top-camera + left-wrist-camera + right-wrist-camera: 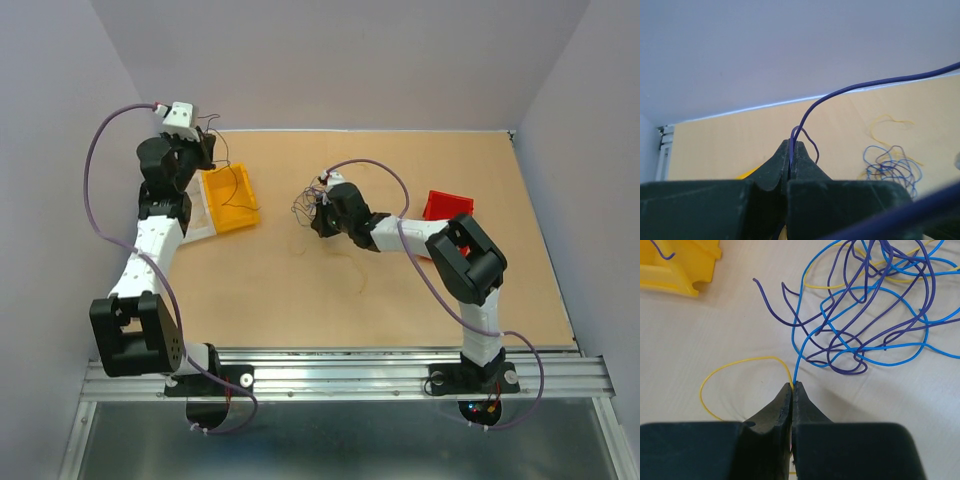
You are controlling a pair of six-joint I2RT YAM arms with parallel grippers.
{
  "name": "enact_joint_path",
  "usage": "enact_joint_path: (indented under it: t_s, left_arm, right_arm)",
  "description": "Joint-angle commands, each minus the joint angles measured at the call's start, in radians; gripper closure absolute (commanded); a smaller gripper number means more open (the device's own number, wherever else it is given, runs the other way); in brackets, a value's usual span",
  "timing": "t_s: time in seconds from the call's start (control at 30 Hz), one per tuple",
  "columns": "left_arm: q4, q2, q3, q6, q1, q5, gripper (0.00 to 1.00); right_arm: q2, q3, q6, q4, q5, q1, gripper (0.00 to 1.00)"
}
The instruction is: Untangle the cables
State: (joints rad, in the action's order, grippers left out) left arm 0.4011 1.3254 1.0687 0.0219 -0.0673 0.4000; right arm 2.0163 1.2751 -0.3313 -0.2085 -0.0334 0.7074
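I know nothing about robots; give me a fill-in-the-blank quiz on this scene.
The left gripper and right gripper are both ___ on wires. The bin near the left arm is ___. The bin near the right arm is ___. The tangle lies by the ___ gripper.
Missing: shut, yellow, red, right.

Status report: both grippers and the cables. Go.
Left gripper shut on one purple cable, held up off the table. Right gripper shut on blue cable and yellow cable at edge of tangle. Nothing seen in the way.
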Motion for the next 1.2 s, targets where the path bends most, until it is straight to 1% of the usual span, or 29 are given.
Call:
enact_joint_path:
  t_s: [0.0, 0.2, 0.3, 0.4, 0.53, 0.63, 0.67, 0.73, 0.77, 0.83, 0.9, 1.03, 1.17]
  left_arm:
    - [0.094, 0.06, 0.072, 0.065, 0.001, -0.102, 1.0]
    - [0.116, 0.172, 0.082, 0.128, 0.0, -0.213, 1.0]
    - [0.137, 0.193, 0.067, 0.159, 0.001, -0.291, 1.0]
    - [0.168, 0.201, 0.022, 0.165, 0.001, -0.314, 1.0]
    - [0.176, 0.198, -0.036, 0.162, 0.015, -0.271, 1.0]
    - [0.154, 0.215, -0.049, 0.199, 0.064, -0.322, 1.0]
    - [0.141, 0.225, -0.043, 0.214, 0.131, -0.372, 1.0]
    - [0.055, 0.274, -0.01, 0.236, 0.176, -0.458, 1.0]
    - [-0.047, 0.297, 0.047, 0.234, 0.208, -0.507, 1.0]
    - [-0.149, 0.365, 0.149, 0.205, 0.225, -0.553, 1.0]
    - [-0.247, 0.397, 0.186, 0.196, 0.23, -0.561, 1.0]
    - [-0.312, 0.443, 0.224, 0.197, 0.23, -0.619, 1.0]
    - [-0.331, 0.439, 0.192, 0.199, 0.215, -0.656, 1.0]
  right_arm:
    - [-0.051, -0.025, 0.003, -0.017, 0.029, 0.004, 0.99]
    - [-0.071, -0.042, 0.0, -0.019, 0.079, 0.006, 0.99]
    - [-0.076, -0.045, -0.002, -0.02, 0.086, 0.004, 0.99]
    - [-0.077, -0.046, -0.005, -0.023, 0.084, 0.004, 0.99]
    - [-0.073, -0.042, -0.008, -0.028, 0.078, 0.006, 0.99]
    - [-0.065, -0.037, -0.011, -0.028, 0.072, 0.004, 1.0]
    - [-0.067, -0.037, -0.011, -0.028, 0.072, 0.004, 0.99]
    - [-0.067, -0.04, -0.011, -0.029, 0.072, 0.006, 0.99]
    - [-0.073, -0.045, -0.012, -0.031, 0.073, 0.004, 0.99]
    - [-0.08, -0.051, -0.011, -0.031, 0.082, 0.006, 0.99]
    - [-0.088, -0.06, -0.012, -0.032, 0.096, 0.006, 0.99]
    - [-0.105, -0.075, -0.006, -0.034, 0.112, 0.004, 0.99]
    - [-0.117, -0.089, -0.003, -0.034, 0.125, 0.004, 0.99]
